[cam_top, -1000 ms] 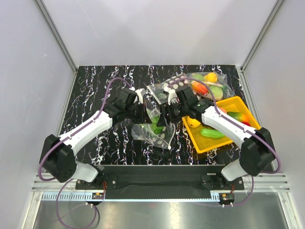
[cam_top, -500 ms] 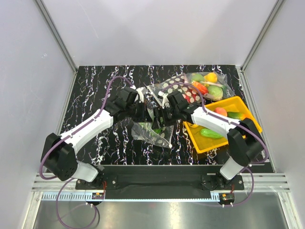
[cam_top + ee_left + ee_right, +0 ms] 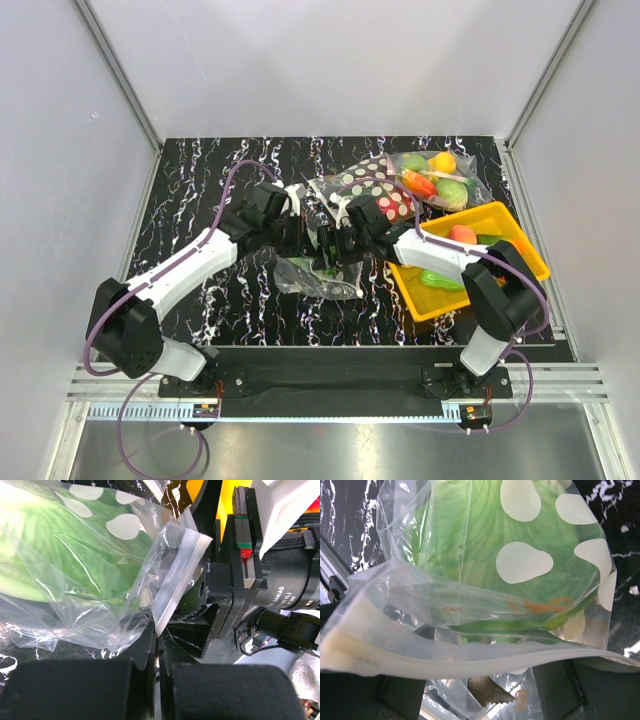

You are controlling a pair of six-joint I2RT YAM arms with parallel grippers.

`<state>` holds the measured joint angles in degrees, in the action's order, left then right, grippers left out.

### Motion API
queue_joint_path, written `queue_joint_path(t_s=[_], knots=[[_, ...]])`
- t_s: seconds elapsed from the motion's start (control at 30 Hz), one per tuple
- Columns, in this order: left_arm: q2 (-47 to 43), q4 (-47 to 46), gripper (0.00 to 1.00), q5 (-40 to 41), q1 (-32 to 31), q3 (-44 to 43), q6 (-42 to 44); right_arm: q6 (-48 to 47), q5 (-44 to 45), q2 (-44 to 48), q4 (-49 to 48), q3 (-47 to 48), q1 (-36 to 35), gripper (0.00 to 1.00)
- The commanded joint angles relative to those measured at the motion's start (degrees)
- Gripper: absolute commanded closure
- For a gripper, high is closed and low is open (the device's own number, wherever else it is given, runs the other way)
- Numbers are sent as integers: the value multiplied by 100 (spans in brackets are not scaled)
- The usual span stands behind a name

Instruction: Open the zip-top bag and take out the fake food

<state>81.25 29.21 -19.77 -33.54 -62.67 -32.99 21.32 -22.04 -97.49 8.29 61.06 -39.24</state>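
Observation:
The zip-top bag (image 3: 322, 280), clear with white dots, hangs between my two grippers over the black marbled table. Green lettuce (image 3: 75, 565) fills it, and the lettuce (image 3: 485, 540) also presses against the film in the right wrist view. Other fake food shows to the right. My left gripper (image 3: 159, 632) is shut on one end of the zip strip (image 3: 175, 580). My right gripper (image 3: 480, 685) is open. Its fingers (image 3: 605, 690) stand wide apart, with the zip strip (image 3: 470, 660) running across in front of them. From above, the left gripper (image 3: 308, 232) and right gripper (image 3: 338, 243) nearly touch.
A yellow tray (image 3: 487, 209) with a peach and a cucumber sits right of the grippers. Behind it lie a dark polka-dot bag (image 3: 385, 195) and a clear bag of fruit (image 3: 440, 180). Grey walls enclose the table.
The right gripper has moved left up to the bag's mouth and its fingers have spread wider. The left gripper kept its hold and the bag shifted slightly.

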Motion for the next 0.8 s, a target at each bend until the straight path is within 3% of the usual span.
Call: queue_joint_path(t_s=[0.0,0.1,0.23,0.5,0.67,0.77], knots=[[-4,-249,100,-291,-12,-210,-31,83,33,-76,-777,-24,-136,20],[-13,-302,100,-370,-12,-201,-67,109,-2,-208,-1215,20,-171,25],[-22,-311,100,-387,-12,-201,-84,153,-72,-367,-1462,90,-206,43],[-127,-293,100,-256,-4,-52,-58,162,-99,-306,-1296,214,-233,90],[-145,23,100,104,40,-34,38,-57,331,212,-866,196,-233,100],[-232,129,100,307,137,1,56,-189,551,476,-356,231,-233,100]])
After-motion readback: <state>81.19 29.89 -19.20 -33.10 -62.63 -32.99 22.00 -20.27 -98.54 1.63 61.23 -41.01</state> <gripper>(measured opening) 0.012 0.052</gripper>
